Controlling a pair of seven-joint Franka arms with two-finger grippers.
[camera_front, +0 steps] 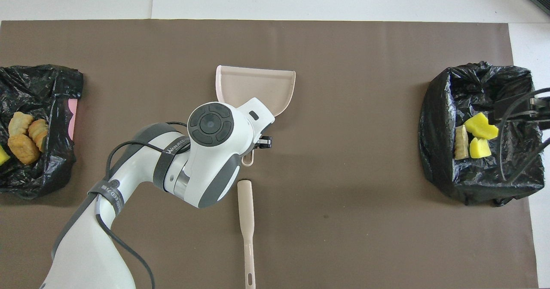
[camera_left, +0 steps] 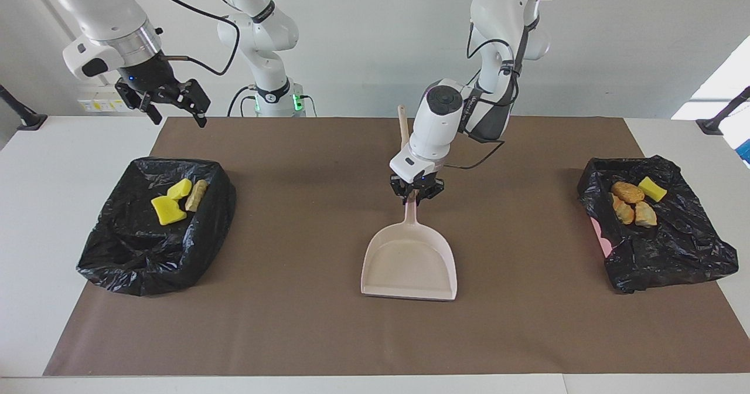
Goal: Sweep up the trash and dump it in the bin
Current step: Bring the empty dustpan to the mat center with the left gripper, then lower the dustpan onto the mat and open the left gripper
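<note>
Facing view: pale pink plastic dustpan (camera_left: 409, 265) lies mid-mat, the left gripper (camera_left: 416, 193) clamped on its handle. Yellow sponge and brown crusty trash scraps (camera_left: 636, 201) sit in two black-bagged bins (camera_left: 674, 247) at either end. Right gripper (camera_left: 174, 104) hangs with fingers apart over its end's bin.

In the overhead view the left arm's wrist covers the dustpan (camera_front: 256, 84) handle and the near part of its pan, and the left gripper (camera_front: 258, 144) shows only as a dark tip. At the left edge the bin (camera_front: 41, 121) is cut off, and so is one yellow scrap (camera_front: 2, 155) (only a corner shows). At the right edge the right gripper (camera_front: 522, 108) is cropped. At the bottom edge the brush (camera_front: 246, 224) handle runs out of frame.
</note>
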